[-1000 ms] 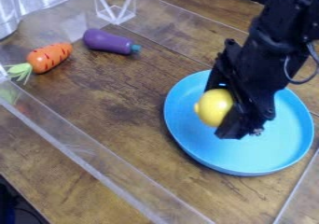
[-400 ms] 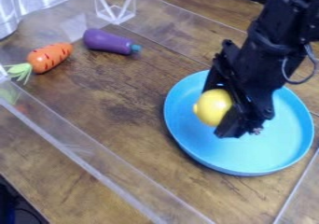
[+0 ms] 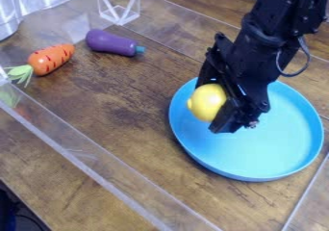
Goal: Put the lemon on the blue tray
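Carrot (image 3: 52,58) and eggplant (image 3: 112,43) lie untouched at left on the wooden surface (image 3: 115,119). Rightward, the lemon (image 3: 206,102), clenched in the fingers (image 3: 216,107), has shifted left toward the blue tray (image 3: 276,148)'s left rim, so release looks premature. Clear panels border the surface.

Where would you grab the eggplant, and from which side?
Across the middle of the purple eggplant, coming straight down. It lies flat on the wooden table, long axis running left to right in the camera view, green stem end at the right. Close the jaws across its narrow width; the bare wood on both long sides looks free.
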`<state>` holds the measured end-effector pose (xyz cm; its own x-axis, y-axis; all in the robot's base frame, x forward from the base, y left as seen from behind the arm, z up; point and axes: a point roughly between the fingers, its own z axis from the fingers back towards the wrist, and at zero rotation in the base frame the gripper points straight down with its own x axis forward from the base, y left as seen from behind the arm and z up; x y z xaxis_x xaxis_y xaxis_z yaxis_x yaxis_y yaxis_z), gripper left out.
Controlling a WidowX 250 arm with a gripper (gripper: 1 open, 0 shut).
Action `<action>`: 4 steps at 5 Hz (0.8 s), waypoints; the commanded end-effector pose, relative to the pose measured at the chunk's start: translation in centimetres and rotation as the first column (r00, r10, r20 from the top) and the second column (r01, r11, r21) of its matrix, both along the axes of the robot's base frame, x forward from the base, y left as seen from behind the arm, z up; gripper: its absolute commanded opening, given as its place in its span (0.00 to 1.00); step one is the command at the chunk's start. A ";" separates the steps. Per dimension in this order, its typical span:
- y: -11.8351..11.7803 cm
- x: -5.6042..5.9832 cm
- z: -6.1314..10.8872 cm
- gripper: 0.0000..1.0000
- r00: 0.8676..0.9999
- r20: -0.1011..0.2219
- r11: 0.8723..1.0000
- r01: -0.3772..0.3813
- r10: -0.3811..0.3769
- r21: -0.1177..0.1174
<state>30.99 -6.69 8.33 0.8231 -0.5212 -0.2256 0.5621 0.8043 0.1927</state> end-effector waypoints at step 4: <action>1.8 -0.3 3.1 0.00 0.994 0.080 0.998 -0.069 0.069 0.002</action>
